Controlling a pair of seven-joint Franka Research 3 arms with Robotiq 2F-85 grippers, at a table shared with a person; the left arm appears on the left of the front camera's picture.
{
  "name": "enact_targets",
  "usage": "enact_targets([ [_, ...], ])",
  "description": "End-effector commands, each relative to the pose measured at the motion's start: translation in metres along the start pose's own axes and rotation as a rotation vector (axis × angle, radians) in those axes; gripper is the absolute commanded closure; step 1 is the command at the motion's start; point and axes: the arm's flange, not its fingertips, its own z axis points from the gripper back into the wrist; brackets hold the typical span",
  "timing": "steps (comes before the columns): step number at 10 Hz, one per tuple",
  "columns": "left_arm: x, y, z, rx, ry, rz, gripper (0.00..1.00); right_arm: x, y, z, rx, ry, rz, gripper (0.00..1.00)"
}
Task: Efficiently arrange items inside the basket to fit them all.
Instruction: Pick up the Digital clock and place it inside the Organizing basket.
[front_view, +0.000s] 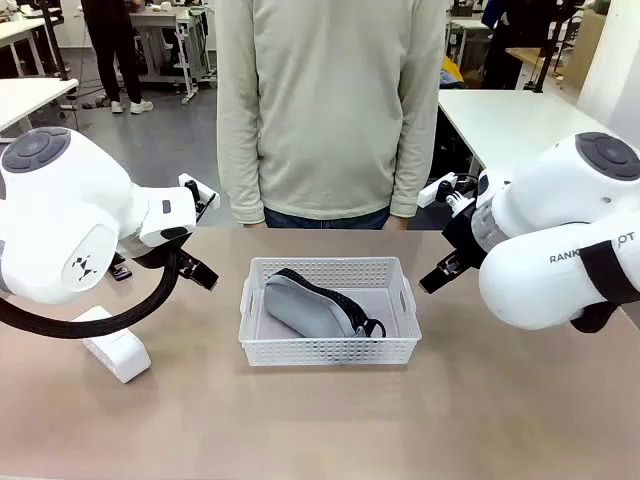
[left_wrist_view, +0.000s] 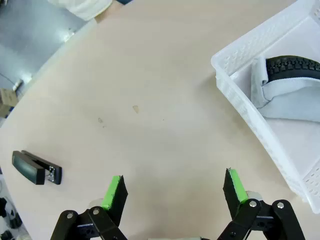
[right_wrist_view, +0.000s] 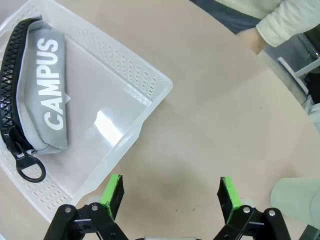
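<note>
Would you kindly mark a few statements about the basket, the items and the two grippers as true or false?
1. The grey zip pouch lies inside the basket. True.
2. The black stapler is in the basket too. False: it lies on the bare table, outside the basket.
3. The left gripper and the right gripper are both open and empty. True.
4. The white rounded block rests on top of the pouch. False: it sits on the table to the left of the basket, apart from it.
5. The pouch bears the word CAMPUS in white letters. True.
</note>
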Motion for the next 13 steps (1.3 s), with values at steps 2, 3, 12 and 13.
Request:
enact_targets([
  [2,0.0001,0.0000,0.0001,0.000,0.000,0.000,0.00,0.0000,0.0000,0.0000,0.000,0.000,0.000,0.00],
  [3,0.0001,0.0000,0.0001,0.000,0.000,0.000,0.00,0.0000,0.0000,0.0000,0.000,0.000,0.000,0.00],
  [12,0.0001,0.0000,0.0001,0.000,0.000,0.000,0.00,0.0000,0.0000,0.0000,0.000,0.000,0.000,0.00],
  [13,0.0001,0.0000,0.0001,0.000,0.000,0.000,0.00,0.0000,0.0000,0.0000,0.000,0.000,0.000,0.00],
])
